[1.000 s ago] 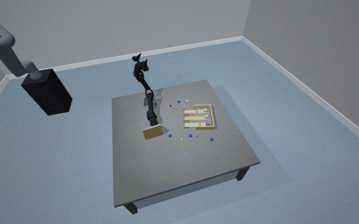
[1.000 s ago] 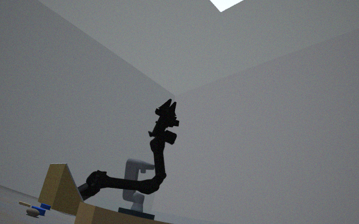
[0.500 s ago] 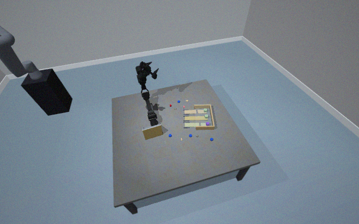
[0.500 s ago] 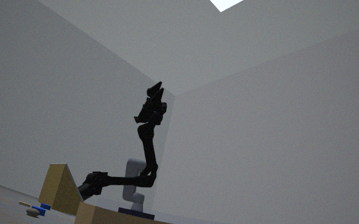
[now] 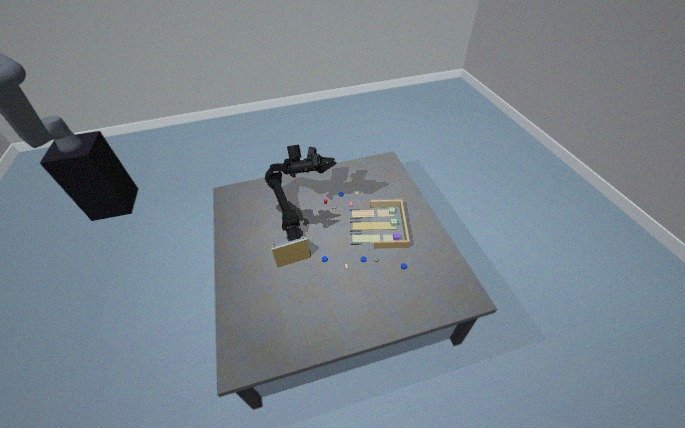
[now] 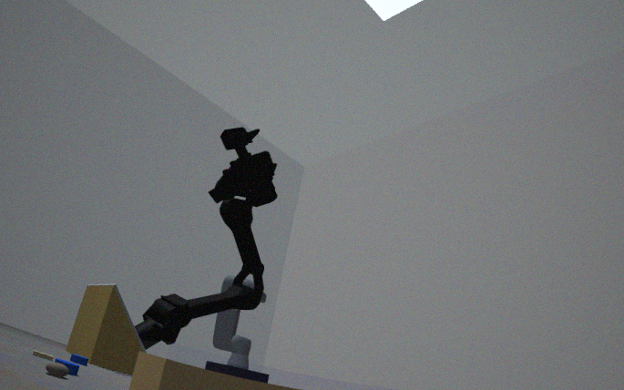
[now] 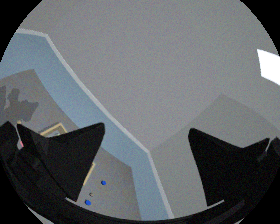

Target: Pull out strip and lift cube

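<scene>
Strips point(image 5: 372, 225) lie in the wooden tray point(image 5: 403, 222) at the table's right, cubes at their far-right ends. Gripper point(image 5: 327, 161) spread wide, empty, high up, well apart. Too small here; you risk pulling a cut strip.

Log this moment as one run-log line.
phase: approach | black end effector: open, empty, raised above grey table | tan strips in wooden tray: untouched | cubes: not lifted

strips point(image 5: 370, 225): three tan, parallel, flat in tray | cubes: two green, one purple point(image 5: 396, 236), far ends
</scene>
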You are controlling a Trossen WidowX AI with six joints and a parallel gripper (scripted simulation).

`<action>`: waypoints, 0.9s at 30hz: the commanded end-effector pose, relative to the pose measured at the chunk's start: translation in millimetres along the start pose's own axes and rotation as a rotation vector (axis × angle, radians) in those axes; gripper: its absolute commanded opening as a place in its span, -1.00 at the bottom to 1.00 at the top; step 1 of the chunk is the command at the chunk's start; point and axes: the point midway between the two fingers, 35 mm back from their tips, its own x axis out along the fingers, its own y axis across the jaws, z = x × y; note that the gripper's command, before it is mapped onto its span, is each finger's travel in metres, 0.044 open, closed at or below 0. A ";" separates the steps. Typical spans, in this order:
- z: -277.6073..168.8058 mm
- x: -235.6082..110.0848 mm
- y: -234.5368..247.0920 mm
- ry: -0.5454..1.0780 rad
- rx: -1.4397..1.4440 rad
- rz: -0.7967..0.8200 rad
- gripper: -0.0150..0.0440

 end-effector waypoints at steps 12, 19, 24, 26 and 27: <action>-170.9 57.3 164.8 0.432 0.641 0.466 0.86; -201.9 49.2 204.7 0.560 0.757 0.540 0.86; -201.9 49.2 204.7 0.560 0.757 0.540 0.86; -201.9 49.2 204.7 0.560 0.757 0.540 0.86; -201.9 49.2 204.7 0.560 0.757 0.540 0.86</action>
